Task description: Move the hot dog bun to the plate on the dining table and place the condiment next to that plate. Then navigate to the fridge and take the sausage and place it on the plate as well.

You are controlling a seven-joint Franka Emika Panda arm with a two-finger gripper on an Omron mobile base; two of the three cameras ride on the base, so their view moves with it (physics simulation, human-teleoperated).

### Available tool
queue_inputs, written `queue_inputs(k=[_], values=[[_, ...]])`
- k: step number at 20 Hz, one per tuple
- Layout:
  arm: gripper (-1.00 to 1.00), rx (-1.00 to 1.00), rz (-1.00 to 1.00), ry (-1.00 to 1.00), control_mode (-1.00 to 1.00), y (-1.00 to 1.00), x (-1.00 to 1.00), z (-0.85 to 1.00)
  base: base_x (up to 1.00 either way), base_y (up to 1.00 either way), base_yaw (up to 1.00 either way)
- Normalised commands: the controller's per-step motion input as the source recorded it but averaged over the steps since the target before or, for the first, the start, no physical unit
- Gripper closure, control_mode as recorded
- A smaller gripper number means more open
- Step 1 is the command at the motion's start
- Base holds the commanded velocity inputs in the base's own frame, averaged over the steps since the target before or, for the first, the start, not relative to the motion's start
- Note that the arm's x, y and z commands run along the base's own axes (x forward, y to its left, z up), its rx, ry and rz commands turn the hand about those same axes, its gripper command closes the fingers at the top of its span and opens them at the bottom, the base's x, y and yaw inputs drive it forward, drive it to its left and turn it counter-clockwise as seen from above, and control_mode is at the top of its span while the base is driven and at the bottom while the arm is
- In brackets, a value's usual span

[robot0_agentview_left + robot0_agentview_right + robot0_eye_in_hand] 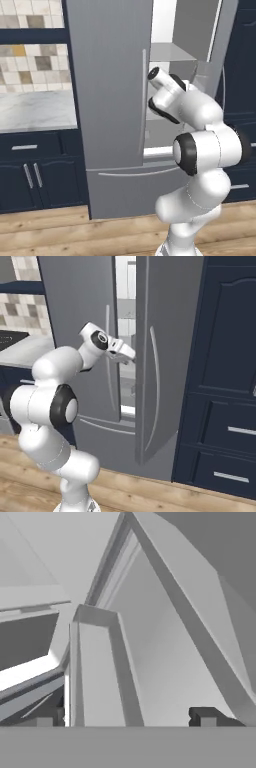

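Observation:
The tall grey fridge [110,100] stands in front of me with its left door shut and its right door [165,356] swung open. White inner shelves [170,52] show in the gap. My arm reaches into that gap at mid height, the wrist [117,350] between the two doors. In the hand view my gripper [127,717] is open, its two dark fingertips [50,717] far apart with nothing between them, facing pale grey inner walls and a shelf edge [95,662]. The sausage is hidden. The hot dog bun, plate, condiment and dining table are out of view.
A marble counter [35,110] over navy cabinets lies left of the fridge, below a tiled wall. A tall navy cabinet with drawers [225,381] stands close behind the open door. The fridge's bottom drawer [130,187] is shut. Wooden floor [60,230] runs in front.

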Motion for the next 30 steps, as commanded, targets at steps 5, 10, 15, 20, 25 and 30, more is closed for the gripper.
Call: queue_inputs(k=[5, 10, 15, 20, 25, 30], values=[[-1.0, 0.09, -0.1, -0.11, -1.0, -1.0, -0.47, -0.42, 0.0, 0.0, 0.0], [-1.0, 0.02, -0.13, -0.08, -1.0, -1.0, -0.24, -0.55, 0.0, 0.0, 0.0], [-1.0, 0.07, 0.0, -0.03, -1.0, -1.0, 0.25, -0.18, 0.0, 0.0, 0.0], [-1.0, 0.1, 0.16, -0.11, -1.0, -0.98, 0.62, -0.02, 0.0, 0.0, 0.0], [-1.0, 0.03, 0.17, -0.08, -1.0, -0.67, 0.26, -0.02, 0.0, 0.0, 0.0], [-1.0, 0.0, 0.09, -0.04, -1.0, 0.27, -0.39, -0.06, 0.0, 0.0, 0.0]])
